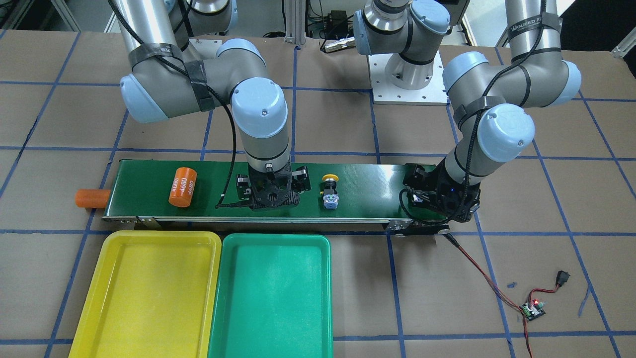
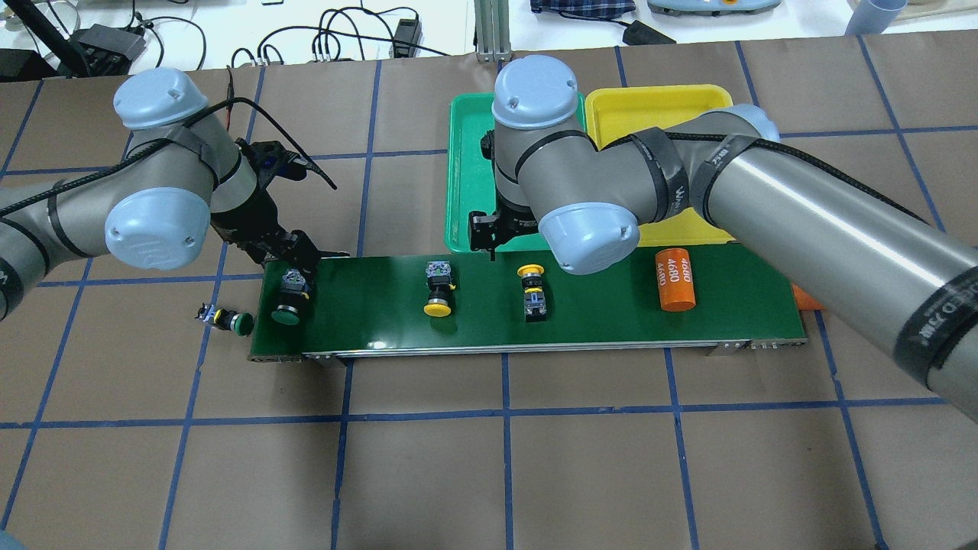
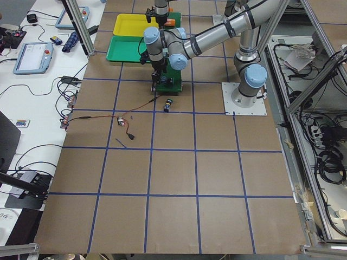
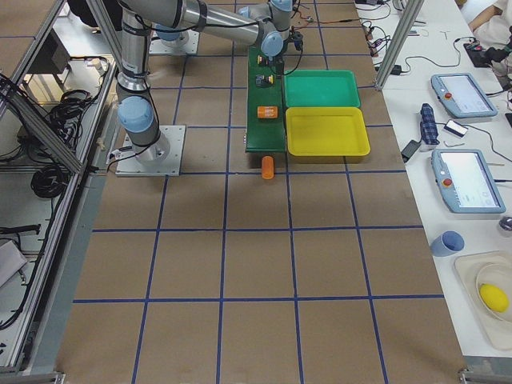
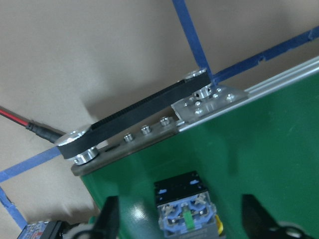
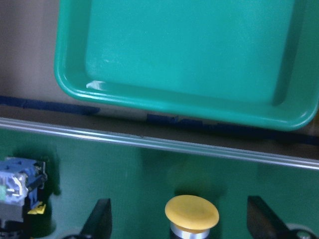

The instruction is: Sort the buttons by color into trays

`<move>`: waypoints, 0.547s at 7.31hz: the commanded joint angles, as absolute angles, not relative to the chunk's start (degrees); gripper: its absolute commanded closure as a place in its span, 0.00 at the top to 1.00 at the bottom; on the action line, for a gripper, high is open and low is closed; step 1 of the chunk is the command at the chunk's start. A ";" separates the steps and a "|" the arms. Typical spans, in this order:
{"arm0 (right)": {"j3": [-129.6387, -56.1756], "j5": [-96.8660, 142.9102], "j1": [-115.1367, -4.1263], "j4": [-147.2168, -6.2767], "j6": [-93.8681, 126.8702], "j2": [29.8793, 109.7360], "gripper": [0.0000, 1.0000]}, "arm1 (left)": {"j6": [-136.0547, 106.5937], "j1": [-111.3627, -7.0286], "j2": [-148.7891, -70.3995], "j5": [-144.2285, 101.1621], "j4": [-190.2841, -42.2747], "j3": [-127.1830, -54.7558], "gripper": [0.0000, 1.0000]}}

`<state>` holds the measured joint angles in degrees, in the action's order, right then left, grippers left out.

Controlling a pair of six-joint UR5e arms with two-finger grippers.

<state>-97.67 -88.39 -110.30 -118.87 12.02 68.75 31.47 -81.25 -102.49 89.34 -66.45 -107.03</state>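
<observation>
None of the sorting is done yet. The yellow tray [image 1: 149, 298] and the green tray [image 1: 273, 303] lie side by side on the worktop [image 2: 535, 458], along the edge of the conveyor belt [image 2: 611, 305] farthest from the robot, and both are bare inside. All four buttons are outside them. Three lie on the belt: a green-capped button [image 2: 289, 303] at its left end, and two yellow ones nearer the middle. The first yellow button [image 2: 437, 293] has its cap toward the robot, and the second yellow button [image 2: 532, 289] has its cap toward the trays. The other green button [image 2: 229, 321] lies off the belt, on the worktop just beside that left end. The left tool [image 5: 184, 224] is open, with its fingers [image 5: 110, 219] on either side of the green-capped button's contact block and not closed on it. The right tool [image 6: 180, 224] is also open, spread wide around the second yellow button's cap, and the green tray's rim is just past the belt edge. By my reading, the left arm has just let go of the green-capped button and only the right is poised to grasp, so the whole job is left to do: two yellow buttons into the yellow tray and two green into the green one. An orange cylinder [image 2: 675, 279] lies on the belt's right part, and a second orange cylinder [image 1: 92, 198] sticks out at the belt's end. Neither belongs in a tray.
</observation>
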 commanded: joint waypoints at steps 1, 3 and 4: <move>-103.16 -89.90 -110.22 -120.48 9.94 69.78 0.93 | 31.38 -75.37 -101.34 89.74 -66.45 -104.16 0.97; -103.71 -92.20 -109.95 -119.54 9.93 71.01 0.89 | 27.46 -65.08 -101.86 89.38 -65.74 -105.02 0.97; -103.71 -92.28 -109.78 -119.44 9.93 71.02 0.56 | 19.50 -64.43 -103.00 89.65 -65.05 -105.46 0.97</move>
<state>-103.50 -91.86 -109.97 -119.70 9.98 70.76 26.69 -67.28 -102.00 89.49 -65.69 -104.96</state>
